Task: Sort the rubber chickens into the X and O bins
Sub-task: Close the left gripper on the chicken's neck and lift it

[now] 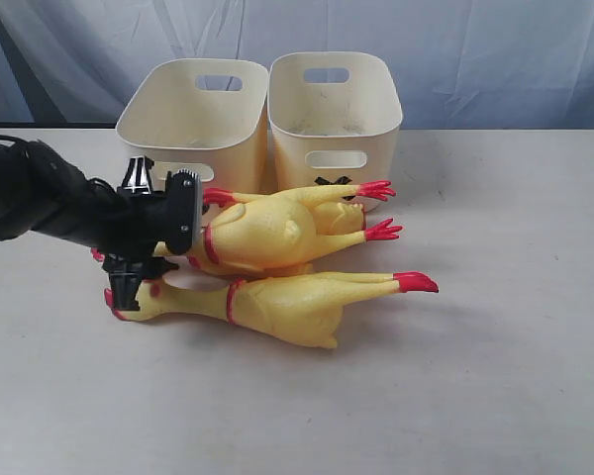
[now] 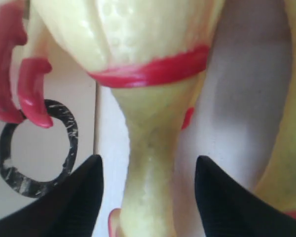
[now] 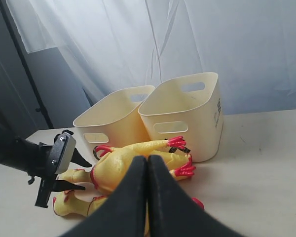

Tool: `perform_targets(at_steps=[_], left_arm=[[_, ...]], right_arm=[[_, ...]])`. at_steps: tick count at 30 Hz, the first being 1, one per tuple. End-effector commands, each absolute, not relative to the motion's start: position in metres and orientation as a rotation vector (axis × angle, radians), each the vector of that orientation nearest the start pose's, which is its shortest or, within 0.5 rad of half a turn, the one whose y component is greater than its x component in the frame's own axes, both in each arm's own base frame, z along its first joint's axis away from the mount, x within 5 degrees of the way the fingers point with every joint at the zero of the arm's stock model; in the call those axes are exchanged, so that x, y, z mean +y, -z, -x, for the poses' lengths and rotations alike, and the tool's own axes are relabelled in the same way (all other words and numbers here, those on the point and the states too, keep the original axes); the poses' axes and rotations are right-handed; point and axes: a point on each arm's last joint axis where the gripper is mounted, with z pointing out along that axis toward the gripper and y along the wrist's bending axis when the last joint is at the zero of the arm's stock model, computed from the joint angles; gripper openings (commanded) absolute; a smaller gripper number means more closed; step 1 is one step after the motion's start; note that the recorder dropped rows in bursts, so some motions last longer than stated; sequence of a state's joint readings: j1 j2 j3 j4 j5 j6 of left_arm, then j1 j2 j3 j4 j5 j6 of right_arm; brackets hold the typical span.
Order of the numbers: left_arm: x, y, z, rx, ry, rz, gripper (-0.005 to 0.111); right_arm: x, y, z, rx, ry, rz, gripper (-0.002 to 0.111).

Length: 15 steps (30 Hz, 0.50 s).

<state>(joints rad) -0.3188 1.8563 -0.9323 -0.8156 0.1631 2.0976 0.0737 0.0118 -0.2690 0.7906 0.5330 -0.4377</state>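
Rubber chickens (image 1: 277, 237): three long whole units lie on their sides on the table (image 1: 495, 346), directly in front of the bins, two with heads toward the left arm and red feet toward the right, the third partly under the rear one with its red feet toward the left. The rear chicken (image 3: 113, 170) lies just in front of both bins. The front chicken (image 1: 297, 302) lies parallel to it, on the camera side and just beside it.

O bin (image 1: 193, 124) stands on the left and X bin (image 1: 337, 109) on the right, side by side. The X mark (image 1: 335, 182) is partly covered by chicken feet; the O mark (image 2: 37, 148) appears in the left wrist view only.

Left gripper (image 2: 148, 168): jaws spread wide, one finger (image 2: 64, 202) on each side of the rear chicken's neck (below the red neck band). A gap shows on both sides, so nothing is pinched.

Right gripper (image 3: 147, 163): fingers pressed together, holding nothing, raised above the table on the camera side of the chickens.
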Motion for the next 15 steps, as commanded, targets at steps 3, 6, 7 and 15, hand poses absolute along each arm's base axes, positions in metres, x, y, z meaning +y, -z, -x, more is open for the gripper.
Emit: perform_targets(at_steps=[3, 6, 7, 15], left_arm=[[-0.1214, -0.1326, -0.3354, 1.714, -0.278, -1.859, 0.053], [-0.1216, -0.1282, -0.3353, 1.723, -0.267, -1.868, 0.053], [-0.1216, -0.1266, -0.3353, 1.726, -0.264, -1.871, 0.053], [-0.1216, -0.1247, -0.3353, 1.725, -0.264, -1.880, 0.038]], right_arm=[[0.0349, -0.2683, -0.0291, 1.636, -0.563, 0.121, -0.001], [0.0349, -0.2683, -0.0291, 1.636, -0.563, 0.121, -0.001], [0.0349, -0.2683, -0.0291, 1.636, -0.563, 0.121, -0.001], [0.0349, -0.2683, -0.0291, 1.636, -0.563, 0.121, -0.001]])
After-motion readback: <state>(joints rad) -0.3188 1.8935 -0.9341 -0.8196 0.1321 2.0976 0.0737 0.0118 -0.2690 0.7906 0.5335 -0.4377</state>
